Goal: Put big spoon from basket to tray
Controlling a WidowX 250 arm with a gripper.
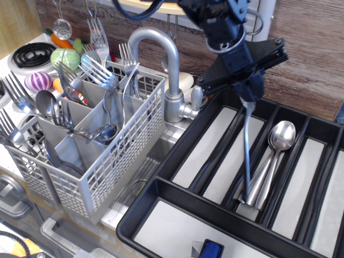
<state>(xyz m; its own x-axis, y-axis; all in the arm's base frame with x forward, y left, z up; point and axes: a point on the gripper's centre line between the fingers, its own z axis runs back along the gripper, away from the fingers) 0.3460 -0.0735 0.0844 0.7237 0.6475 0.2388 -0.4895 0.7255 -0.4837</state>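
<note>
Shiny stainless-steel big spoon is held upright by its upper end in the black gripper, jaws clamped on it, above the black plastic slotted tray; its lower end is set among spoons already lying there (contact cannot be told). Light grey mesh cutlery basket is seen at left
</note>
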